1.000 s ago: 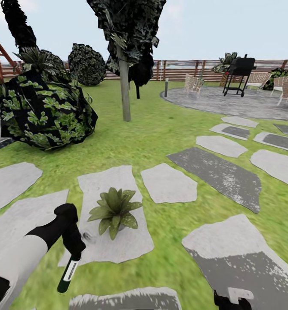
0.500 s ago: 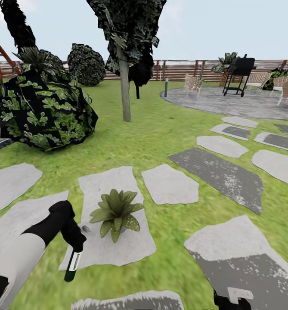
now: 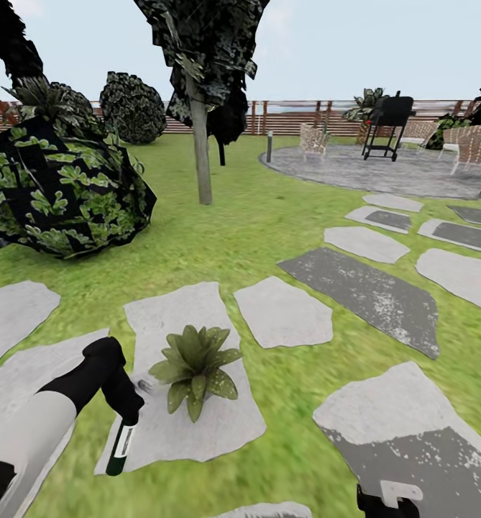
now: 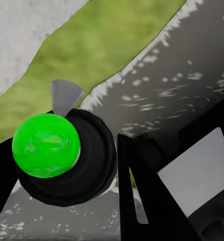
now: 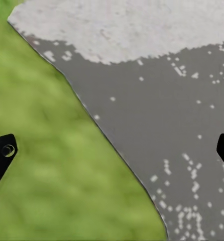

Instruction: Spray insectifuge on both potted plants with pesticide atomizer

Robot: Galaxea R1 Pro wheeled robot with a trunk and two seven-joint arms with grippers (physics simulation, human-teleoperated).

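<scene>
One potted plant [image 3: 195,368], a low rosette of speckled green leaves, sits on a pale stepping stone [image 3: 165,309] in the garden lawn [image 3: 247,230]. Just left of it hangs my left gripper [image 3: 128,417], shut on the pesticide atomizer [image 3: 121,447]. The dark green bottle with its white label points down and toward me. In the left wrist view the atomizer's bright green round end [image 4: 45,145] sits in a black ring between the dark fingers [image 4: 137,191]. My right gripper [image 3: 387,500] is low at the view's front edge, and it [image 5: 112,150] is open over a stone's edge and grass.
A big leafy bush [image 3: 57,191] stands at left, with a thin tree trunk [image 3: 201,155] behind the plant. Grey stepping stones [image 3: 362,291] run to the right toward a round paved patio [image 3: 384,169] with a black grill [image 3: 385,126], chairs and a slatted fence.
The whole picture has shifted a little, so the camera moved. The left gripper still holds the atomizer beside the plant, with the bottle now hanging a bit steeper.
</scene>
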